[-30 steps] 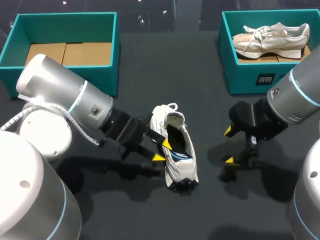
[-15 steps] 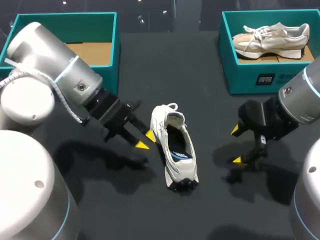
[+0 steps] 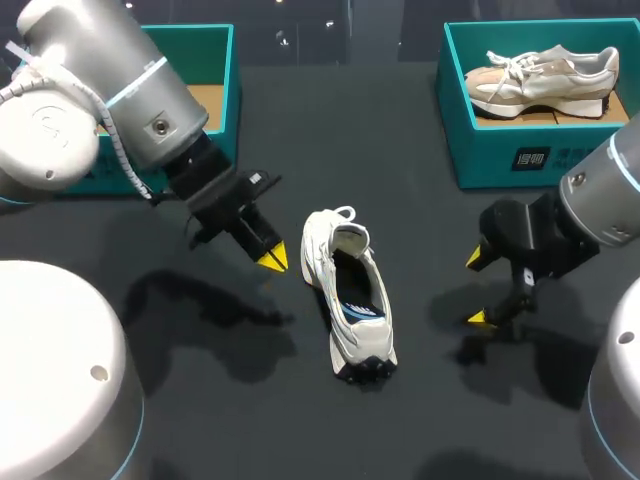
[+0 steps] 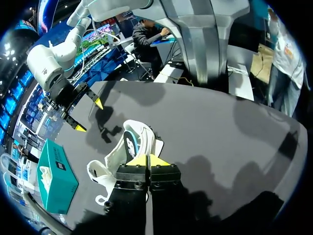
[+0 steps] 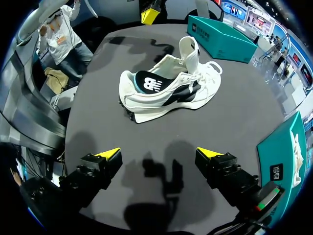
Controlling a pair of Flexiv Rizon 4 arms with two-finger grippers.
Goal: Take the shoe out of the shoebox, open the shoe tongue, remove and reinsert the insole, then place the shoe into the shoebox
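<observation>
A white shoe (image 3: 350,300) with a dark insole stands upright on the black table, tongue raised, toe toward the back. My left gripper (image 3: 272,258) hovers to the shoe's left, clear of it, its yellow tips pressed together and holding nothing. The left wrist view shows the shut left gripper (image 4: 149,160) just short of the shoe (image 4: 139,142). My right gripper (image 3: 476,288) stands open to the shoe's right, a hand's width away. In the right wrist view the shoe (image 5: 166,90) lies ahead of the wide-open right gripper (image 5: 158,153).
A teal shoebox (image 3: 130,35) at the back left holds only a cardboard liner. A second teal box (image 3: 500,160) at the back right holds a beige shoe (image 3: 540,75). Bare black tabletop surrounds the white shoe.
My left gripper has drawn back from the shoe's opening, up and to the left, and its fingers have closed empty. The right gripper shifted slightly right. The shoe has stayed in place.
</observation>
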